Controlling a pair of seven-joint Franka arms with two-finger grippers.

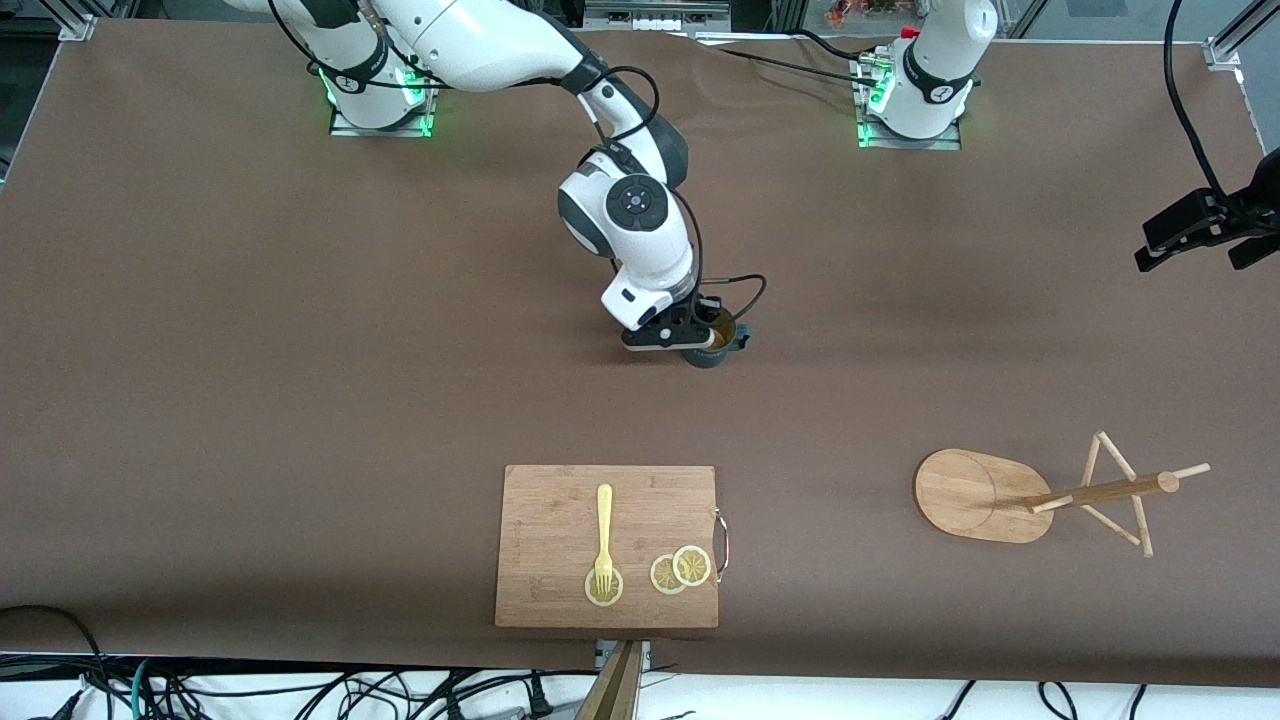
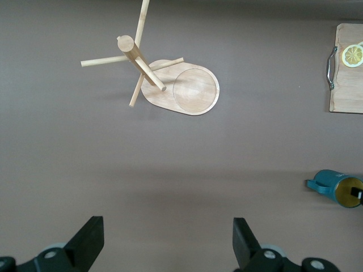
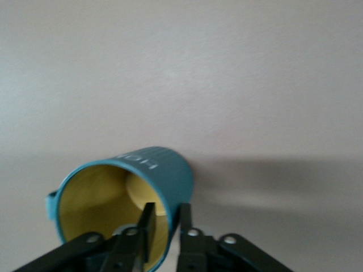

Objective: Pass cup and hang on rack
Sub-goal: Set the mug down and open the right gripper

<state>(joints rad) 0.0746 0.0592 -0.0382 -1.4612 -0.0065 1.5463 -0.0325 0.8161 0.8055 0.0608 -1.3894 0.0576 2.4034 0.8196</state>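
Teal ribbed cup (image 3: 161, 170) (yellow inside), pale bamboo rack (image 1: 985, 495), brown table (image 1: 300, 400), seemingly plain.

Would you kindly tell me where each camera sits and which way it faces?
Front view: high across the table, facing both bases; right pincer at the cup, left pincer raised and open.
Left wrist view: looks down on the rack; its open fingers show.
Right wrist view: close on the cup's rim, one finger inside, one outside.
Shared: the cup appears in all three.
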